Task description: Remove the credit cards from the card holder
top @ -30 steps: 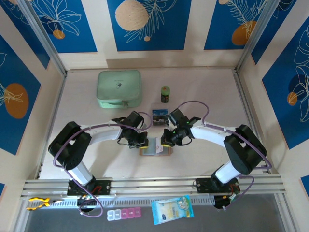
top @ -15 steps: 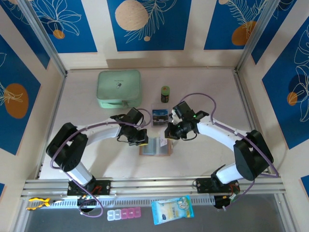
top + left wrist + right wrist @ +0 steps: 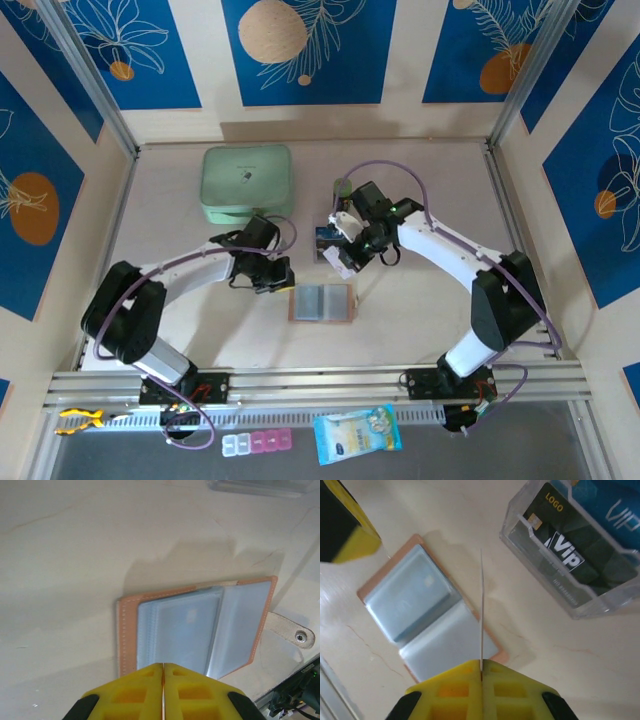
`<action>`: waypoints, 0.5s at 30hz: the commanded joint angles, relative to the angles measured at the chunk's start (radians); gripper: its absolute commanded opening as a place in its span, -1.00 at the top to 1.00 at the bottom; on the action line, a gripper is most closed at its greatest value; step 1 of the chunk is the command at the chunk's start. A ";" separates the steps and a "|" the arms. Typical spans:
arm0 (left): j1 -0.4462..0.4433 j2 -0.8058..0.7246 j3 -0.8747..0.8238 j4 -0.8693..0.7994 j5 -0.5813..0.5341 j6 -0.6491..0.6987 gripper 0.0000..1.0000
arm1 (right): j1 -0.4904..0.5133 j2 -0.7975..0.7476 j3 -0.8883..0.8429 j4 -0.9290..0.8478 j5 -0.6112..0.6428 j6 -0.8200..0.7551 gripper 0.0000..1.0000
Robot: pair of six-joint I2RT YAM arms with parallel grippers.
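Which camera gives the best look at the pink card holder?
The left wrist view: the card holder lies open, large and sharp. The right wrist view shows it blurrier, partly behind the edge of a credit card; the top view shows it tiny.

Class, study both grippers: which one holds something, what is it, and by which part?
The right gripper pinches a credit card, seen edge-on, by one edge. The left gripper is shut on nothing.

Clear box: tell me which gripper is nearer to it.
Right. The right gripper, pinching a card, hovers just beside the box; the left gripper sits farther off, to its near left.
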 commanded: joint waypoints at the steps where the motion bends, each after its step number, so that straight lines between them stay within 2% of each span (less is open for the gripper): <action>1: 0.025 -0.033 -0.028 -0.001 0.018 0.023 0.84 | -0.009 0.048 0.081 -0.092 0.043 -0.306 0.96; 5: 0.049 -0.051 -0.045 -0.004 0.026 0.030 0.83 | -0.043 0.135 0.202 -0.152 0.082 -0.400 1.00; 15: 0.096 -0.070 -0.067 -0.018 0.033 0.049 0.83 | -0.139 0.323 0.513 -0.265 -0.048 -0.526 1.00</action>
